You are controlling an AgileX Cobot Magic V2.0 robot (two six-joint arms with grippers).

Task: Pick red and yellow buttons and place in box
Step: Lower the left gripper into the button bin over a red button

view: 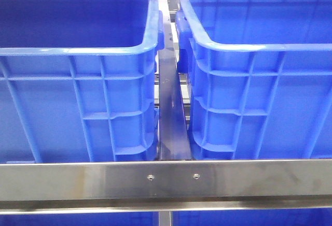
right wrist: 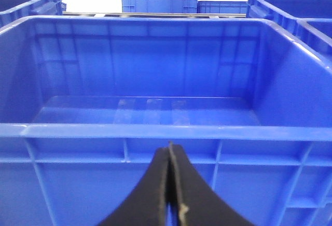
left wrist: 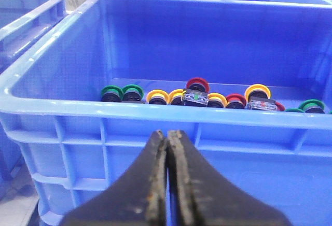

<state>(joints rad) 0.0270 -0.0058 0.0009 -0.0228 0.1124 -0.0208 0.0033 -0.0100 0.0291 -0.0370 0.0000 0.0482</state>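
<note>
While both black grippers, left gripper (left wrist: 168,184) and right gripper (right wrist: 170,187), sit closed and empty, we log nothing picked: next, reach the small round red button (left wrist: 197,84) and yellow button (left wrist: 157,96) in the ribbed blue plastic supply crate (left wrist: 155,119); the empty bright blue plastic box (right wrist: 155,131) awaits.

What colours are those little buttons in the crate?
Green, yellow and red buttons, clearest in the left wrist view.

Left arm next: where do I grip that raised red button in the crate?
Take the red button by its round cap rim, coming from above. It sits highest in the row, on a clear-bodied block, yellow buttons crowding both sides. The left gripper is shut; open it first.
</note>
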